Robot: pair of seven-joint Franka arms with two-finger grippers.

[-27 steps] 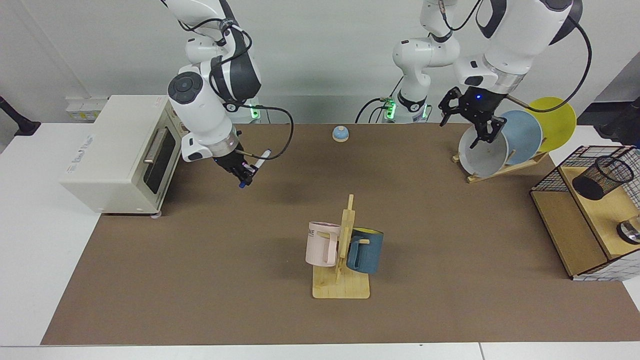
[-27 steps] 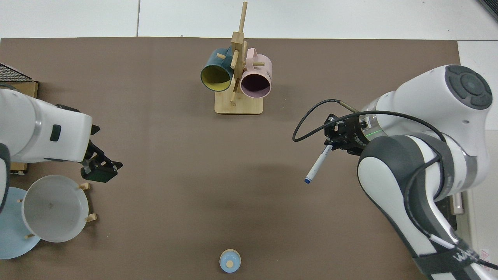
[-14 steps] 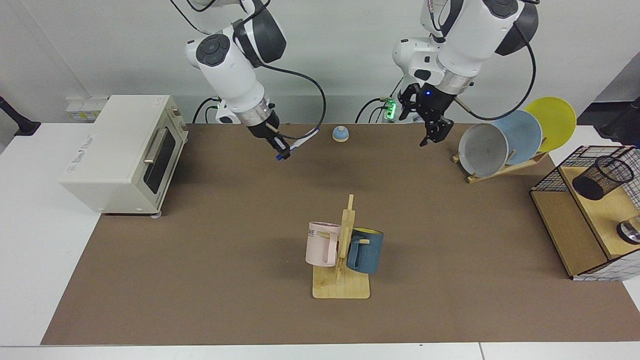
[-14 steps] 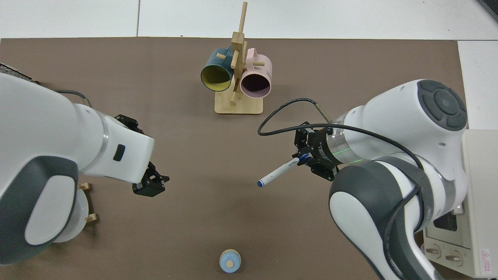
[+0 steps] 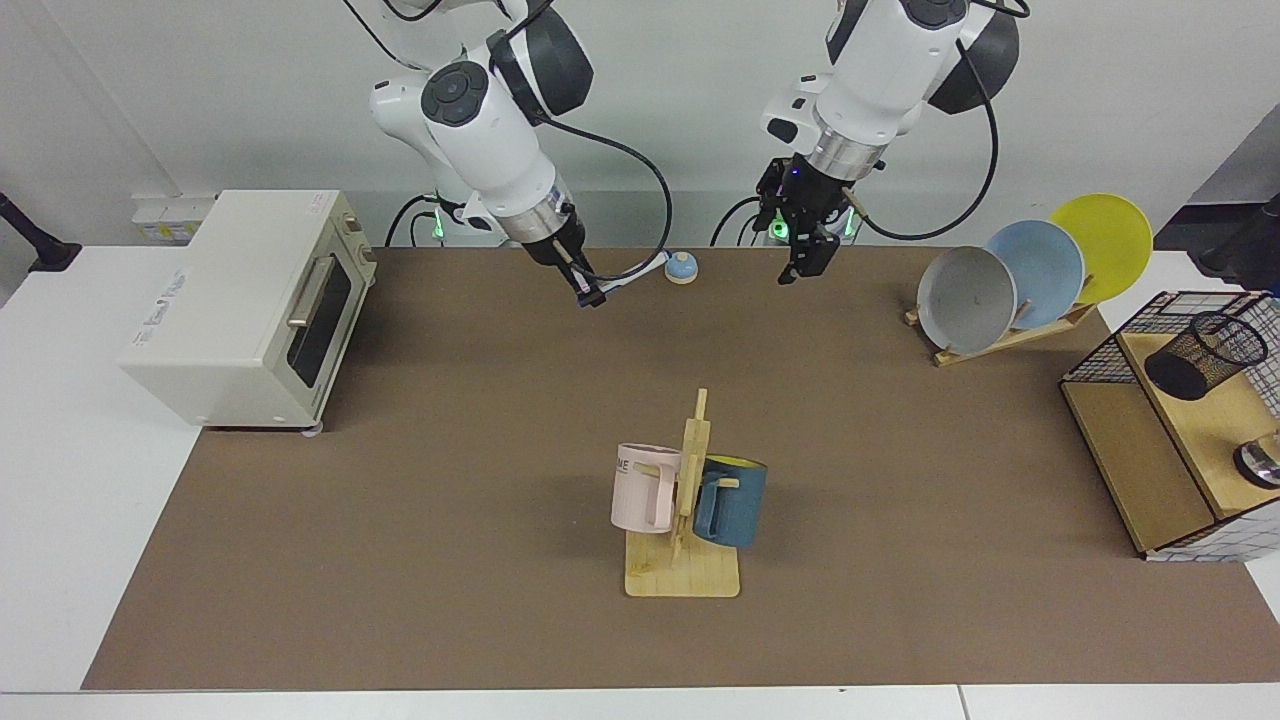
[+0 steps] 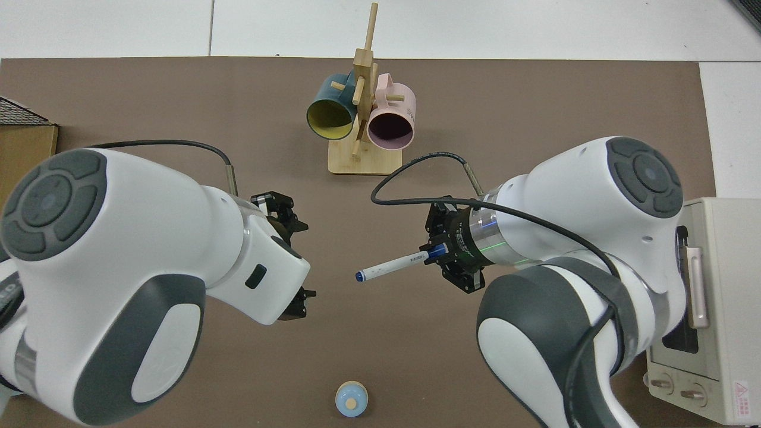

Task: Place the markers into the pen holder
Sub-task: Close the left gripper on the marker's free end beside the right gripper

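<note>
Both arms swung inward — only facing view shows pen holder point(image 5: 1205, 355) — marker point(image 6: 392, 267) gripped.

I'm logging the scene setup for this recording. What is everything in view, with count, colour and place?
marker: one, white with blue ends, held in the air over the mat.
pen holder: one, black mesh, tilted inside the basket.
basket: one, black wire on a wooden shelf, at the facing view's right edge.
mug rack: one, wood, mid-mat, with a pink mug and a blue mug.
plates: three, grey, blue and yellow, on a wooden stand.
toaster oven: one, cream, facing view's left.
bell: one, blue, at the mat's far edge.
right gripper: holds the marker.
left gripper: empty, fingers apart, facing the marker.
</note>
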